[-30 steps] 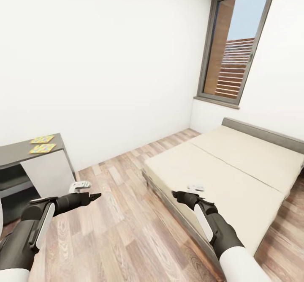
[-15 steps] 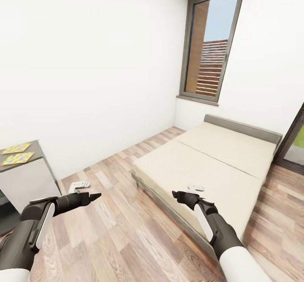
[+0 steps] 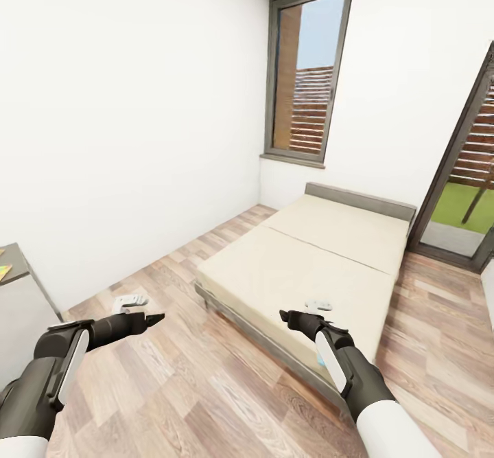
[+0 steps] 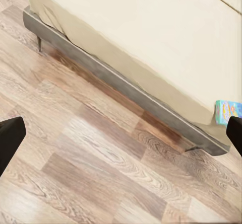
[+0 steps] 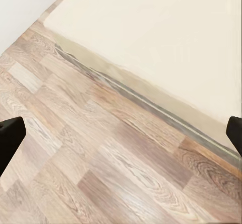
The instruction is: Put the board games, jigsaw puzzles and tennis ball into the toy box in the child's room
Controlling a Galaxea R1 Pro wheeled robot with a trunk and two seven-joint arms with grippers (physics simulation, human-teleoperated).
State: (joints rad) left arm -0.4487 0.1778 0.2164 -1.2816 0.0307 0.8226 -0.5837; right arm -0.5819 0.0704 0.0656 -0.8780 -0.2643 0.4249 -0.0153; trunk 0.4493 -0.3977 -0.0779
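The bed (image 3: 322, 259), a cream mattress on a dark grey frame, lies ahead and to the right across the wood floor. A small blue board game (image 4: 224, 111) lies at the mattress's near edge, and a sliver of it shows beside my right forearm (image 3: 320, 360). The table (image 3: 17, 293) shows as a grey corner at the far left, with a thin coloured sliver of a jigsaw puzzle (image 3: 3, 271) on its top. My left gripper (image 3: 145, 312) hangs open over the floor. My right gripper (image 3: 296, 312) hangs open by the bed's near side. Neither holds anything.
A tall window (image 3: 302, 73) stands behind the bed's head. A glass door (image 3: 460, 176) to a lawn is at the right. The white wall (image 3: 137, 135) runs along the left. Wood floor (image 3: 206, 389) lies between me and the bed.
The camera has turned to the right: the table and puzzles slid to the left edge and the glass door came into view. Both arms keep the same pose.
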